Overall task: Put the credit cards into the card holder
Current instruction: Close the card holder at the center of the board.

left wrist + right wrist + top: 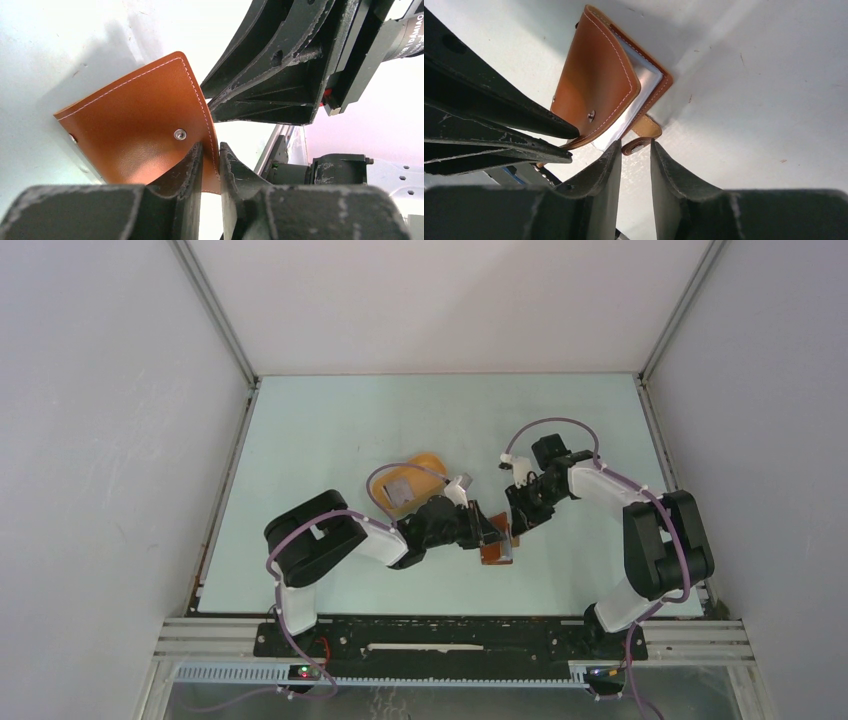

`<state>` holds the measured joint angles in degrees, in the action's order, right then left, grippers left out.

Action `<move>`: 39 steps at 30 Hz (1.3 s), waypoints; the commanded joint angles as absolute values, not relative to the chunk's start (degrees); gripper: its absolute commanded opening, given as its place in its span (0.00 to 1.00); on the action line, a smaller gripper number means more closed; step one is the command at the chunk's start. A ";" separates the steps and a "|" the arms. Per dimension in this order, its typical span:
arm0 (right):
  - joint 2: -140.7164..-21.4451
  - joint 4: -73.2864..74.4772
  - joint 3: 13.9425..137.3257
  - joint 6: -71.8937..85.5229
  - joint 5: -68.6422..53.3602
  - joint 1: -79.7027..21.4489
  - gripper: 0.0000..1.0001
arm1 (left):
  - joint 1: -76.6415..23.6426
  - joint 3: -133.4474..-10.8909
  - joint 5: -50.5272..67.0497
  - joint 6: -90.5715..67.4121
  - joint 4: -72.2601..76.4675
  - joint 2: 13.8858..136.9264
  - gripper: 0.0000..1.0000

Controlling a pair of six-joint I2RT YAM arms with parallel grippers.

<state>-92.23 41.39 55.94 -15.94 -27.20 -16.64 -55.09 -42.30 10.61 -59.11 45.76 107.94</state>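
Flap of flat reddish-brown leather card holder [135, 125] sits pinched in left gripper [210, 152]; right gripper [635, 147], cannot tell. Lift flap high.

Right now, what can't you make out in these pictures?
- Top view: card holder mostly covered by the left gripper and right gripper.
- Left wrist view: its pockets, behind the lifted flap.
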 commanded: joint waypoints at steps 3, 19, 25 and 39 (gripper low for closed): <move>-90.82 41.28 57.65 -15.32 -24.48 -17.02 0.37 | -54.45 -40.78 8.83 -59.23 44.73 108.54 0.22; -90.78 42.34 57.47 -15.25 -23.73 -14.90 0.33 | -54.40 -40.48 7.84 -60.03 45.55 109.02 0.21; -90.85 42.88 57.43 -15.40 -23.26 -14.29 0.33 | -54.40 -41.01 7.82 -60.02 45.06 109.21 0.22; -91.15 44.97 58.09 -15.92 -27.98 -11.50 0.00 | -54.48 -41.91 7.67 -59.85 43.62 108.39 0.27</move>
<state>-92.23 43.48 55.94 -16.19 -25.47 -12.40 -55.09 -41.95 9.54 -60.58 46.17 108.01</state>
